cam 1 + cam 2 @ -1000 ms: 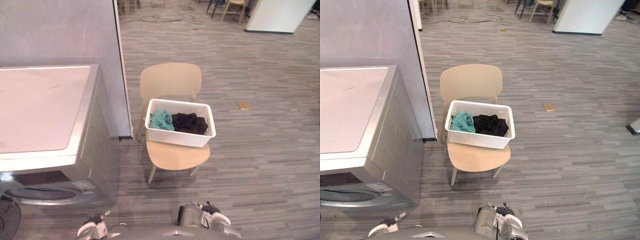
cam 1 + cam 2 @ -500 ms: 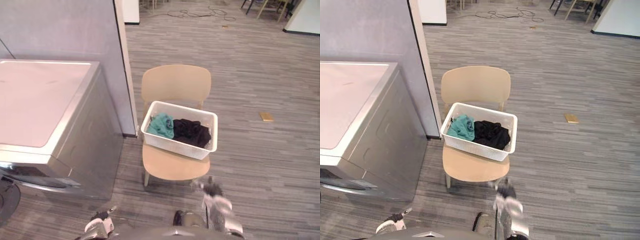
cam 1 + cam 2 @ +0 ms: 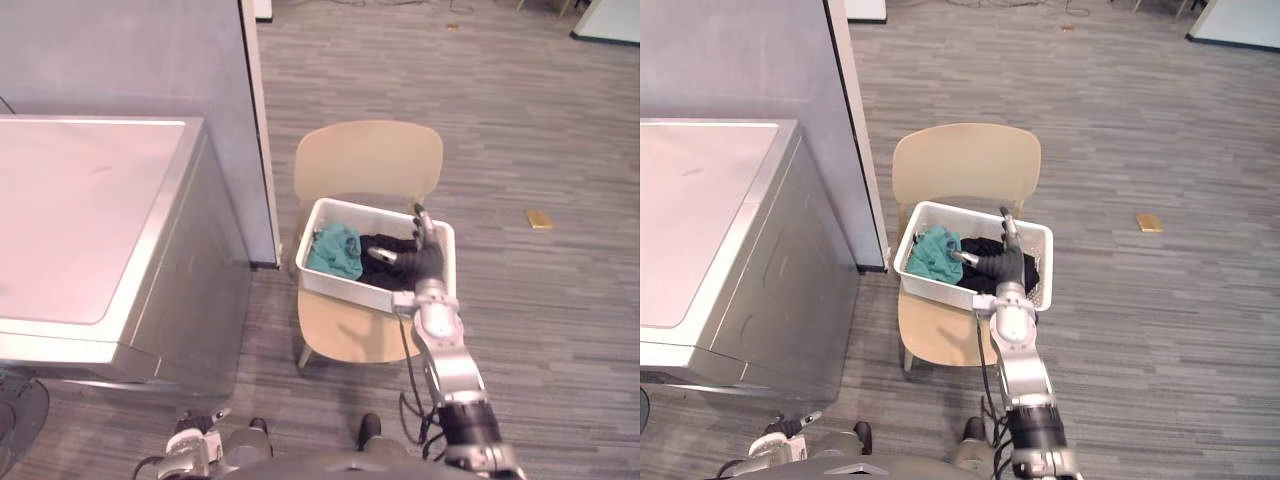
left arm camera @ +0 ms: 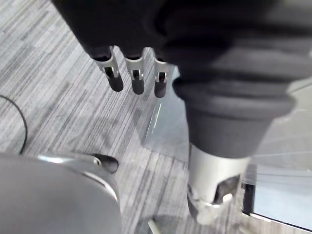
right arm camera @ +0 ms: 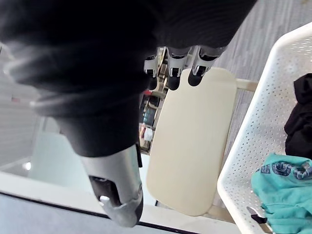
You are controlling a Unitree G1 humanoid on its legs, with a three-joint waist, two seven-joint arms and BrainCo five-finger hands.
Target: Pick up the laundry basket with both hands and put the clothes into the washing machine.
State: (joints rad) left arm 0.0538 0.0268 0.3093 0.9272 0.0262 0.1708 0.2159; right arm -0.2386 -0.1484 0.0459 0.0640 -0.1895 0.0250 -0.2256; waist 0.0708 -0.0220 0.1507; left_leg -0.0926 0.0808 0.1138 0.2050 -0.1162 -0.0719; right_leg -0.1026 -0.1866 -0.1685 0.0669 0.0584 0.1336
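From the head camera I see the white laundry basket (image 3: 345,288) sitting on the seat of a tan chair (image 3: 368,160), with the washing machine (image 3: 90,220) at the chair's 9 o'clock, just past a grey partition (image 3: 150,50). Inside the basket a teal garment (image 3: 333,252) lies at the 9 o'clock side and a black garment (image 5: 300,117) at the 3 o'clock side. My right hand (image 3: 418,265) is stretched out over the basket's 3 o'clock end, above the black cloth; from up here I cannot tell whether it touches anything. The right wrist camera settles the grip: the fingers (image 5: 174,73) are straight and apart from the thumb, holding nothing, pointing past the perforated basket wall toward the chair back. My left hand (image 4: 137,78) is low at 7 o'clock in the head views, well apart from the basket. Its own wrist camera shows its fingers straight and empty above the grey striped floor (image 3: 560,330). A small tan object (image 3: 540,219) lies on the floor at the chair's 3 o'clock.
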